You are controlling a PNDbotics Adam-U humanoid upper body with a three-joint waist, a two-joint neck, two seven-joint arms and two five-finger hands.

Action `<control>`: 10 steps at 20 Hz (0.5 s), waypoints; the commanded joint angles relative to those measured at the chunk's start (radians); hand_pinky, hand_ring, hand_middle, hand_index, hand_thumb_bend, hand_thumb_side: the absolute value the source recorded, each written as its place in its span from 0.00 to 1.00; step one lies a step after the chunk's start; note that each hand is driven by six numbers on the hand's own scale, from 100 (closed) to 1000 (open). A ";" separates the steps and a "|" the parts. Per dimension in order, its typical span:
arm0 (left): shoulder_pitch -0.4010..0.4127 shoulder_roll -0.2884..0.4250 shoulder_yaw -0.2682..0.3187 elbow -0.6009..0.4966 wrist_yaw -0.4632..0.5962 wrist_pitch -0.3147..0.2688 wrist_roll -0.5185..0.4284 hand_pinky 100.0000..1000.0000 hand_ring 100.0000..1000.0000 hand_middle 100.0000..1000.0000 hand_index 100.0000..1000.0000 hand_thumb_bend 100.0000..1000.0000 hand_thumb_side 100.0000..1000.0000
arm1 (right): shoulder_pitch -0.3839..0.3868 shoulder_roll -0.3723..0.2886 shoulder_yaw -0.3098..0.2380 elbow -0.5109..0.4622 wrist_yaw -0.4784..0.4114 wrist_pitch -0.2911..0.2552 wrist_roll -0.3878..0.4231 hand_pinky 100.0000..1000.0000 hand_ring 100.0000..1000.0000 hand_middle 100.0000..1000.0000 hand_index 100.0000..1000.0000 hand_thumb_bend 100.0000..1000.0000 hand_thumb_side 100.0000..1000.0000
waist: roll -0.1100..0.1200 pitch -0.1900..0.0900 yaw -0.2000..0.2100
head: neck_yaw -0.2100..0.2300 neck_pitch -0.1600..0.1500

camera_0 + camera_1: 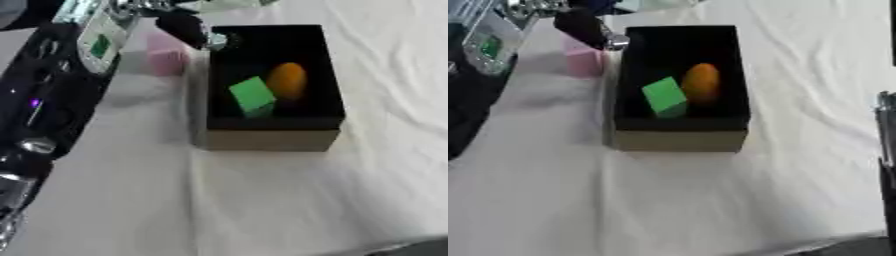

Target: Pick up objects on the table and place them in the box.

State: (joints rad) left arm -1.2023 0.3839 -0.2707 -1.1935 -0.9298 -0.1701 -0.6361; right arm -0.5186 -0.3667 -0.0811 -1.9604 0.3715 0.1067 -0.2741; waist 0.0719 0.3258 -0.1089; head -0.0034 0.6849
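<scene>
A black box (267,137) with a tan front wall stands in the middle of the white cloth. Inside it lie a green cube (253,94) and an orange oval thing (287,80). Just outside the box's far left corner is a pink block (583,61). My left hand (579,24) comes down on it from above, with dark fingers open above the block and a silver tip by the box rim. The block rests on the cloth. A thin strip of my right hand (886,150) shows at the right edge.
My left arm (44,90), black with silver joints, runs along the left side of the table. The wrinkled white cloth (262,200) covers the near and right areas. The table's front edge shows at the lower right corner.
</scene>
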 commanded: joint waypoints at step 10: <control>-0.006 0.085 0.046 0.082 -0.130 -0.015 0.026 0.77 0.81 0.84 0.92 0.49 0.70 | -0.027 -0.042 -0.010 -0.005 0.002 0.005 -0.003 0.83 0.55 0.51 0.75 0.00 1.00 | -0.017 0.006 0.003 | 0.066 -0.024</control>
State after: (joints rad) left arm -1.1878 0.4417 -0.2418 -1.1081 -1.0508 -0.1847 -0.6173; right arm -0.5294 -0.3810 -0.0860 -1.9589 0.3723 0.1089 -0.2759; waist 0.0601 0.3521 -0.1052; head 0.0549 0.6736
